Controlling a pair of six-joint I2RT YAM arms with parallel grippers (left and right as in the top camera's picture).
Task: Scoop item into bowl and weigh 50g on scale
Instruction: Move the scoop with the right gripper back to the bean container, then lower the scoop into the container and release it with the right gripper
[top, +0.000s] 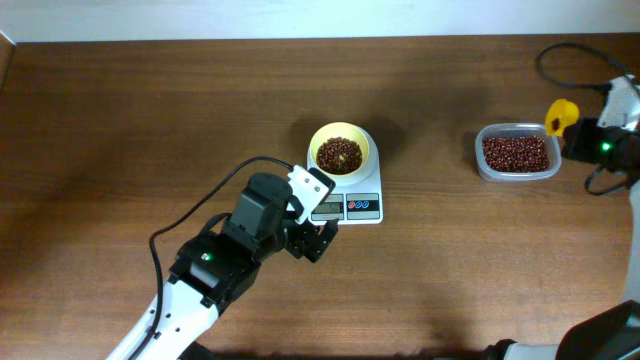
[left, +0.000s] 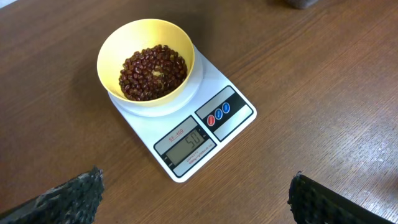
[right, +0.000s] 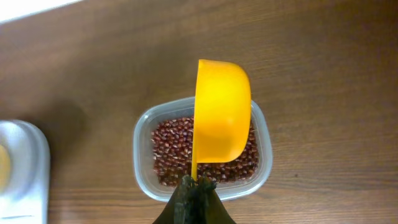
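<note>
The pale yellow bowl (top: 340, 150) (left: 146, 59) stands on the white scale (top: 352, 207) (left: 205, 134) and holds a heap of red-brown beans (left: 152, 71). The scale's display shows 50. My left gripper (top: 318, 238) (left: 196, 199) hovers just in front of the scale, open wide and empty, its dark fingertips (left: 74, 193) far apart. At the far right, my right gripper (top: 572, 128) (right: 196, 186) is shut on the handle of a yellow scoop (top: 561, 115) (right: 222, 112). The scoop hangs over the clear tub (top: 483, 160) (right: 264, 134) of beans (right: 168, 149), its underside towards the wrist camera and its inside hidden.
The left arm's black cable (top: 190, 215) loops over the table at the lower left. More cable (top: 560, 55) lies at the back right, by the right arm. The bean tub stands close to the table's right edge.
</note>
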